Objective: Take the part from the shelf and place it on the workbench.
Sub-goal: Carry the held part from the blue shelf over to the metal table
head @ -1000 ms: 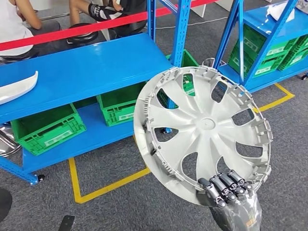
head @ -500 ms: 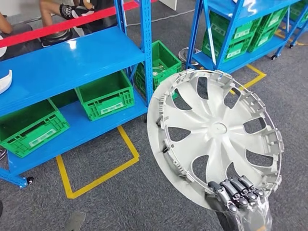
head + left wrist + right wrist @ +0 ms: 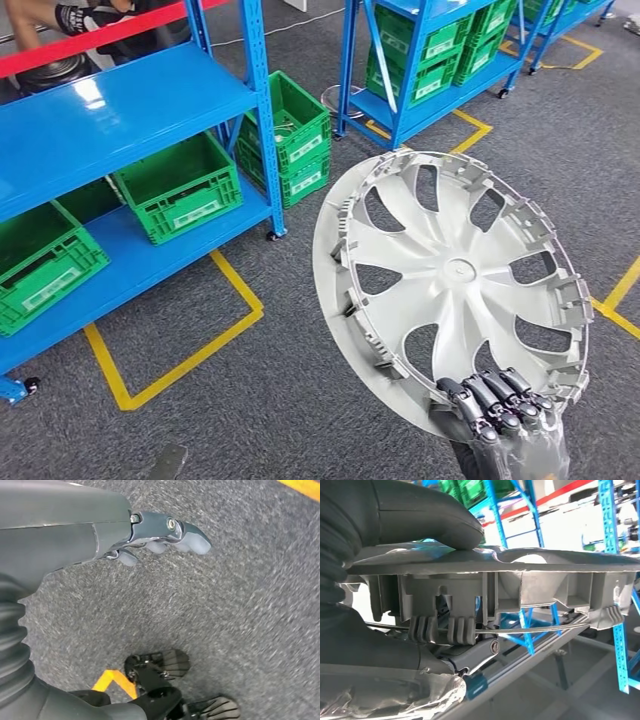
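Green crates (image 3: 177, 187) sat on the low blue shelf (image 3: 136, 100) at left. The left hand (image 3: 166, 530) hung over grey carpet, holding nothing, fingers loosely extended. To the right, the right hand (image 3: 494, 405) gripped the lower rim of the silver hubcap (image 3: 453, 285), held tilted above the floor.

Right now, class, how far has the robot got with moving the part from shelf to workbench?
Done: the hubcap is off the shelf. In hand: the right hand grips its lower rim, holding it above the grey carpet. Left: reaching a workbench and setting it down.
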### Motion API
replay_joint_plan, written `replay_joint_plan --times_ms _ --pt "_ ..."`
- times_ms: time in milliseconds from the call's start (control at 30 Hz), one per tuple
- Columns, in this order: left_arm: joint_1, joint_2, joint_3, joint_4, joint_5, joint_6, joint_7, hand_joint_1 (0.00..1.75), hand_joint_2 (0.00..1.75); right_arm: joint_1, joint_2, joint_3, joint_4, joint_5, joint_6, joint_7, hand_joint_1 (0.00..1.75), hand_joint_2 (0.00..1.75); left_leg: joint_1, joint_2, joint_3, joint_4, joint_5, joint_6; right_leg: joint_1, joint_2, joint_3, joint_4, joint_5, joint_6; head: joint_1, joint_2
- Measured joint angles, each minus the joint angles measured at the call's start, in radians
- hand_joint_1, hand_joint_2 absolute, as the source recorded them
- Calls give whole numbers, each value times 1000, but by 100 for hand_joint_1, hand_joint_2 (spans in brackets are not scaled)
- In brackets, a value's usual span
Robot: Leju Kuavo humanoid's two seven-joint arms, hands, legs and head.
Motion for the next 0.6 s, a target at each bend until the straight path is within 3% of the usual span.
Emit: replay_joint_plan --times_ms 67,133,200,267,300,400,433,500,533,600 --pt "2 -2 -6 1 -5 -7 6 0 175 2 0 0 -1 0 0 6 175 175 -1 23 -19 0 18 13 2 -41 -32 93 -89 8 5 0" --pt "3 -2 -12 2 -11 -12 10 0 175 2 0 1 -1 0 0 9 175 175 -6 45 -43 2 37 21 2 -69 -67 240 -185 12 8 0" --pt "4 -2 -16 3 -16 -17 11 0 175 3 0 1 -1 0 0 10 175 175 -10 64 -66 5 52 22 2 -75 -70 319 -201 11 8 0" --pt "4 -2 -18 3 -18 -21 11 0 175 3 0 1 -1 0 0 10 175 175 -12 71 -76 7 58 22 2 -76 -61 330 -190 10 8 0" --pt "4 -2 -18 3 -18 -27 11 0 175 4 0 1 -1 0 0 10 175 175 -12 74 -81 8 61 22 2 -76 -47 317 -177 9 8 0" --pt "-2 -4 -19 3 -12 -74 11 0 175 4 0 -1 -6 0 0 11 175 175 -20 86 -114 12 95 11 8 -85 155 55 -156 -11 7 0" --pt "-4 -5 -20 4 -10 -84 11 0 175 4 0 -2 -10 0 0 11 175 175 -20 89 -123 12 108 5 12 -87 205 -21 -160 -18 7 0" --pt "-3 -6 -21 4 -10 -81 10 0 175 4 2 -7 -19 0 0 8 175 175 -16 87 -131 12 120 -4 15 -87 191 -31 -148 -30 8 0" --pt "0 -7 -23 4 -10 -78 10 0 175 3 5 -11 -25 1 0 3 175 175 -15 80 -139 21 106 -11 14 -87 182 -32 -138 -38 8 0" --pt "5 -8 -27 4 -11 -71 11 0 175 2 12 -21 -36 1 0 -7 175 175 -12 61 -164 85 23 -22 11 -86 161 -34 -112 -51 4 0"
